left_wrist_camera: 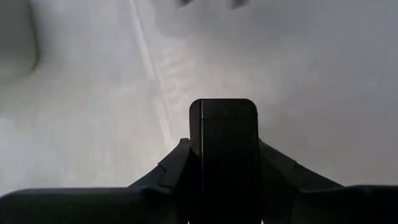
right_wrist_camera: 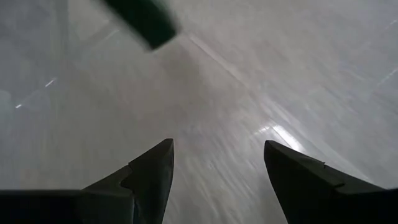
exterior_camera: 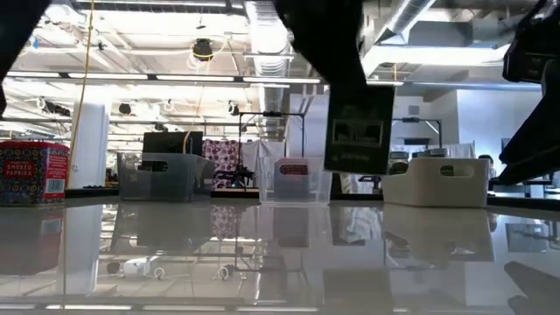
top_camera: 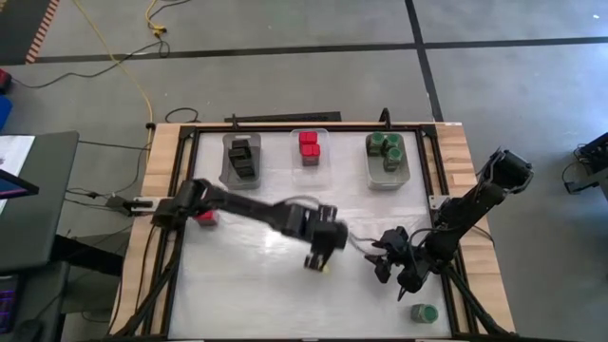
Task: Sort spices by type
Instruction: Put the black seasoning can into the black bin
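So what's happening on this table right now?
The left gripper is shut on a black spice box, held above the middle of the table. At the far edge, three bins hold sorted black boxes, red boxes and green-lidded jars. A red box and one green-lidded jar are still loose. The right gripper waits open nearby, empty.

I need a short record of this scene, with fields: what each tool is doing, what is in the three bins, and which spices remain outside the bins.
left tool: shut on a small black rectangular spice box, raised above the white table
right tool: open, holds nothing, low over the table
left translucent grey bin: black boxes
middle bin: red boxes
right bin: round green-lidded jars
outside bins: one red box under the left arm; one green-lidded jar by the right arm
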